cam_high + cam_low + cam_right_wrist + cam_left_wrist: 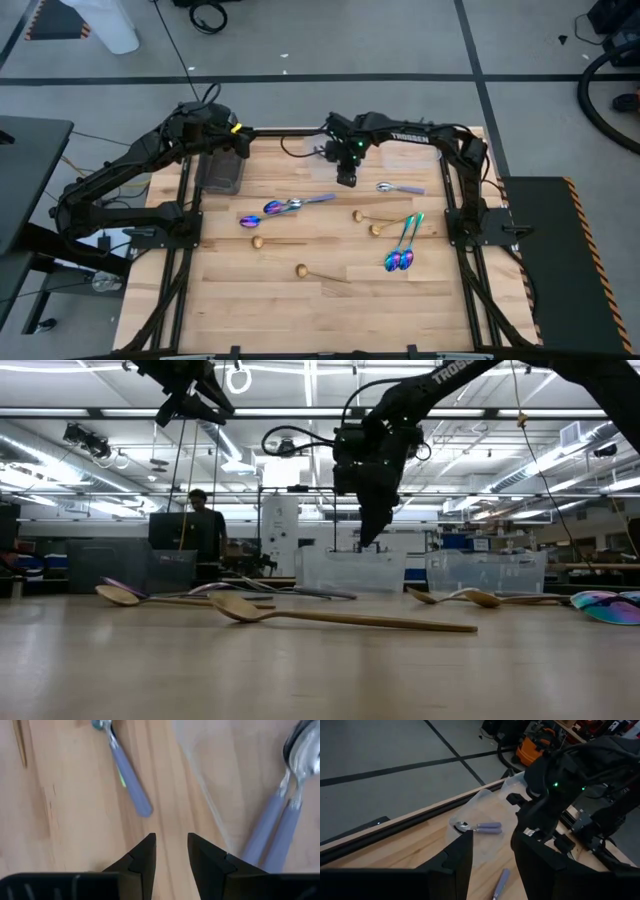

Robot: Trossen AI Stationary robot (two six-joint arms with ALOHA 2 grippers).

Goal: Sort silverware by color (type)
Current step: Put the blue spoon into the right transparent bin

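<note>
Spoons lie flat and scattered on the wooden table. Rainbow ones are at mid-table [285,207] and a pair on the right [402,250]. Gold ones [265,241] lie toward the near side, and a silver one [400,187] lies near the far right. My right gripper [347,178] hangs open above the table at the far middle. In its wrist view [171,850] a lavender-handled spoon [127,780] lies ahead on bare wood, and two more [280,815] lie inside a clear container. My left gripper [238,142] is open and raised at the far left; its wrist view [492,855] shows a spoon [477,826] in a clear container.
A dark-looking container [220,172] sits under my left arm at the far left. Two clear plastic containers [350,570] [485,570] stand along the far side. A person [205,525] stands in the room behind. Bare wood shows across the near half of the table [330,320].
</note>
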